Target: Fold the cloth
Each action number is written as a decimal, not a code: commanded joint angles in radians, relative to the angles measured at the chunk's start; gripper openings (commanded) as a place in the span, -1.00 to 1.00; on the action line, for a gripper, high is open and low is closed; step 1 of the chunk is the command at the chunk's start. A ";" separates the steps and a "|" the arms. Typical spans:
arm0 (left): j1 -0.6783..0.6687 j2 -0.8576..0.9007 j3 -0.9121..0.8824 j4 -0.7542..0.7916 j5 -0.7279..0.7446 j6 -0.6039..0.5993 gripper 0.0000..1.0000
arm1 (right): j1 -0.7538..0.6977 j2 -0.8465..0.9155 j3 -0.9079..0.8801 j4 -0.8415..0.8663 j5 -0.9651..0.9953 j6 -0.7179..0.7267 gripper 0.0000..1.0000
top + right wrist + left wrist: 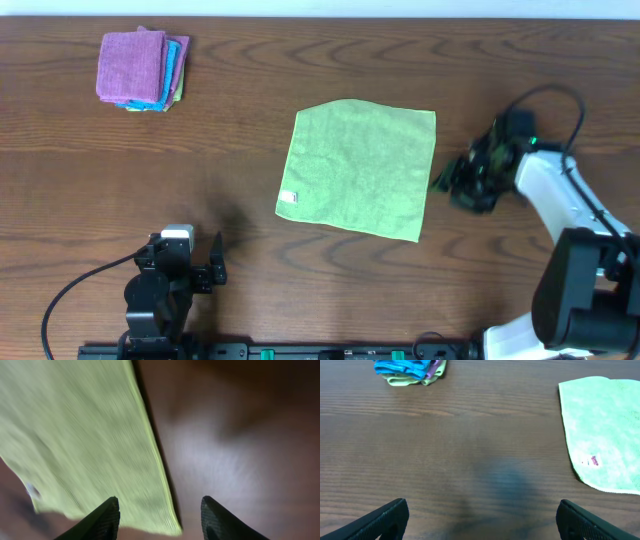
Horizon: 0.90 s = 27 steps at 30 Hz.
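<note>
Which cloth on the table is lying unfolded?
The lime-green square microfibre cloth mid-table, spread flat in one layer. The purple cloth and turquoise cloth sit folded in a stack at the far-left corner.

Overhead: fixed high above table (320, 290), looks straight down, takes whole worktop, near edge at frame bottom. Left wrist: low, close over wood, faces far; left gripper (482, 507) at bottom edge. Shares with overhead cloth (600, 435) left edge, cloth stack (410, 370) far left. Right wrist: very close, blurred, seemingly facing far over cloth's right edge.
</note>
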 commanded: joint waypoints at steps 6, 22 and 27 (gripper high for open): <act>0.004 -0.006 -0.012 0.003 -0.010 0.010 0.91 | 0.058 -0.013 0.287 0.053 -0.090 -0.554 0.50; 0.002 -0.006 -0.012 0.154 0.378 -0.273 0.91 | 0.044 -0.003 0.288 0.129 -0.233 -0.678 0.99; 0.002 -0.006 -0.012 0.216 0.392 -0.314 0.91 | 0.044 -0.003 0.288 0.135 -0.233 -0.650 0.99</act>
